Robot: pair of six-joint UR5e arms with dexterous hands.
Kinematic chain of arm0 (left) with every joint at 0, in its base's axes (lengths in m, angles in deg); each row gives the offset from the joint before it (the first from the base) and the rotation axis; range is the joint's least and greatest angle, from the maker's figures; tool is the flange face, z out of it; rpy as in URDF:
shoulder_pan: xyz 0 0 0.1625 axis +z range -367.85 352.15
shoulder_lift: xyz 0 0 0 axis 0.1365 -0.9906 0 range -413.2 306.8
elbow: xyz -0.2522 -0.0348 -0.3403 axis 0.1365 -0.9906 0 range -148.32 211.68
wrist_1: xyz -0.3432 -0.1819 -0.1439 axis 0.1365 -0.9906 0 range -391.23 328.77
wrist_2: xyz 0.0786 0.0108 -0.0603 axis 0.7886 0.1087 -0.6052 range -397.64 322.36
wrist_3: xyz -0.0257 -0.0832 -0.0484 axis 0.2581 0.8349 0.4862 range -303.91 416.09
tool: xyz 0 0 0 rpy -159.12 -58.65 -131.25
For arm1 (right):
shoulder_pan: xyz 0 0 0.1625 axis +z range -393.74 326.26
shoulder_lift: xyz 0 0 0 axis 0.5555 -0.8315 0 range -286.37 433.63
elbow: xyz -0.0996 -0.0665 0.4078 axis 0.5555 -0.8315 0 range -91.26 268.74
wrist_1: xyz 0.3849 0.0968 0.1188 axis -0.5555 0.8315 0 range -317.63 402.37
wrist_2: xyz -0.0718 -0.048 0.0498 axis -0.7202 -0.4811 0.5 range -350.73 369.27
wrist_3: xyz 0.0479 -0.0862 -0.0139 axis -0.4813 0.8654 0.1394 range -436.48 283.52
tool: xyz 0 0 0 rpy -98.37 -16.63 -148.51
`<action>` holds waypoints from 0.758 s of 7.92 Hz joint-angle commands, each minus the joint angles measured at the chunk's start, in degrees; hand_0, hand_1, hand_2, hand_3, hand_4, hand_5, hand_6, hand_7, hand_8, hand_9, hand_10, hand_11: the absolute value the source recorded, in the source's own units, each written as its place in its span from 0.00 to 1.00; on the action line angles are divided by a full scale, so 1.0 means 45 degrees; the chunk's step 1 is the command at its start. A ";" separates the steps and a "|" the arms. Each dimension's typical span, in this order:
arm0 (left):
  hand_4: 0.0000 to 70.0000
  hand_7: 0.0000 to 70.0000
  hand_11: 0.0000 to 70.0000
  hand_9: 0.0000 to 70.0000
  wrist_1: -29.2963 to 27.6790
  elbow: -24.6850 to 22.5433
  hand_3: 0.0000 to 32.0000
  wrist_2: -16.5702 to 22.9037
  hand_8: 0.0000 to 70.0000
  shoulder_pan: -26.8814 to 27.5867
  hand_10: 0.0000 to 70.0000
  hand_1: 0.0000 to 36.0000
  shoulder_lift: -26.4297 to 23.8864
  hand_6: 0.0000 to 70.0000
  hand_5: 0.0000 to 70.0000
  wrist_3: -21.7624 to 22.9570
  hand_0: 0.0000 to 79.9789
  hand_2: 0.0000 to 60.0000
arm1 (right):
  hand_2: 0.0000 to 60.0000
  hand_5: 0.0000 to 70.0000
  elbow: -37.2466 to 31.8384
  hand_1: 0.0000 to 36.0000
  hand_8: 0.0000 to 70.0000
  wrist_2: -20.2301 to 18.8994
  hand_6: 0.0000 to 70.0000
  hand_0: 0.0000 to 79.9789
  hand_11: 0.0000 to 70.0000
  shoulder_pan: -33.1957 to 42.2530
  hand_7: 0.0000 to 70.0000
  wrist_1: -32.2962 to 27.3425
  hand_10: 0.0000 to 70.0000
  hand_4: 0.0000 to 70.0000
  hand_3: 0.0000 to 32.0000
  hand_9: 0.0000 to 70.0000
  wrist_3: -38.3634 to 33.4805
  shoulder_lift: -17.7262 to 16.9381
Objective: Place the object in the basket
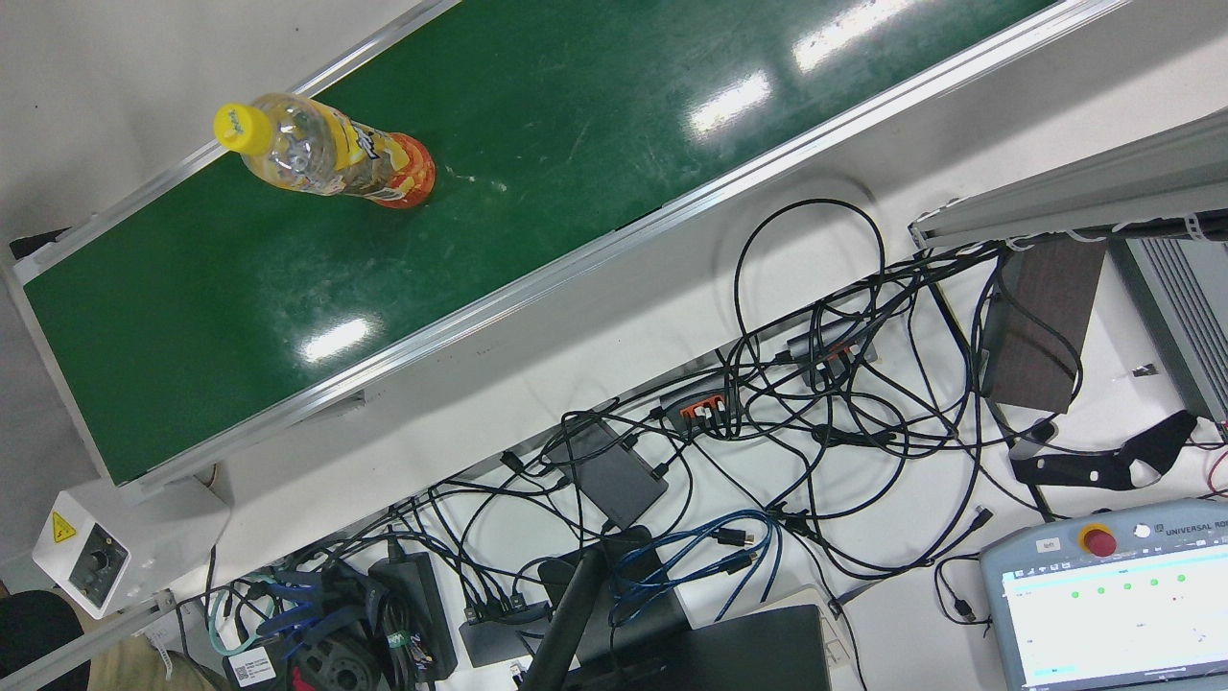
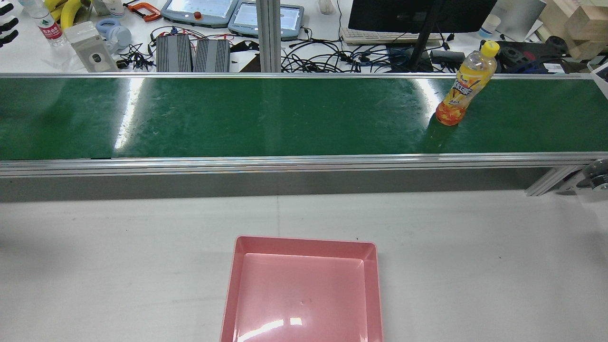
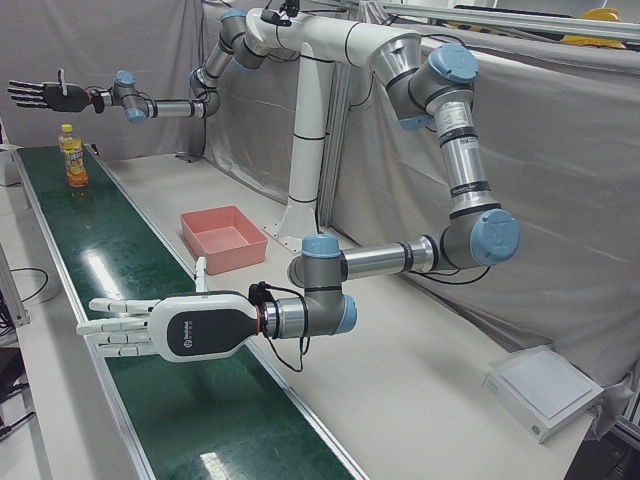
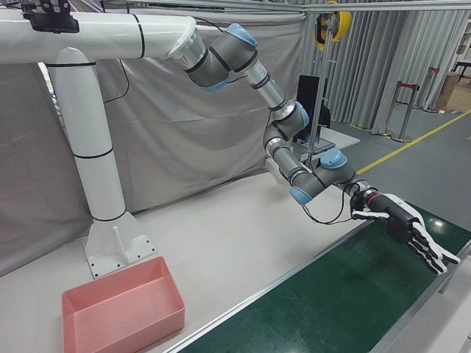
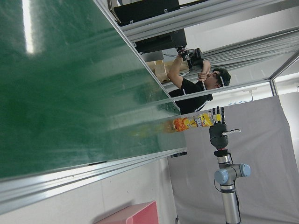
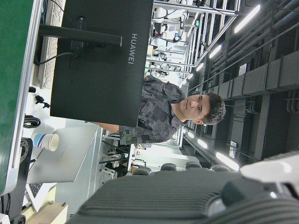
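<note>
Both hands [image 3: 150, 325] [image 4: 412, 232] hover spread and empty; monitor [image 6: 100, 63] reads HUAWEI.

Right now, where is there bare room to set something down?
The belt is bare left of the bottle. The white table around the basket is bare, and the basket is empty. The desk beyond the belt is crowded with cables.

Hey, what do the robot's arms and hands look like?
The left arm and right arm are silver tubes with light blue joint caps, branching from a white pedestal. The left robot hand is white with a black panel bearing a small round logo; a black cable loops at its wrist. The right robot hand is mostly black with pale finger edges.
</note>
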 commanded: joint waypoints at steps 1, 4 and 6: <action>0.21 0.00 0.12 0.14 -0.0029 -0.0030 0.00 0.0000 0.08 -0.0023 0.07 0.07 0.0000 0.00 0.14 0.0038 0.58 0.00 | 0.00 0.00 0.0006 0.00 0.00 0.0000 0.00 0.00 0.00 0.0000 0.00 0.0000 0.00 0.00 0.00 0.00 0.0000 0.0000; 0.22 0.00 0.11 0.13 -0.0010 -0.0069 0.00 0.0000 0.08 0.0016 0.07 0.07 0.0000 0.00 0.14 0.0057 0.58 0.00 | 0.00 0.00 0.0006 0.00 0.00 0.0000 0.00 0.00 0.00 0.0000 0.00 0.0000 0.00 0.00 0.00 0.00 0.0000 0.0000; 0.22 0.00 0.12 0.14 0.0029 -0.0069 0.00 0.0000 0.08 0.0016 0.08 0.07 0.0000 0.00 0.14 0.0057 0.59 0.00 | 0.00 0.00 0.0006 0.00 0.00 0.0000 0.00 0.00 0.00 0.0000 0.00 0.0000 0.00 0.00 0.00 0.00 -0.0019 -0.0019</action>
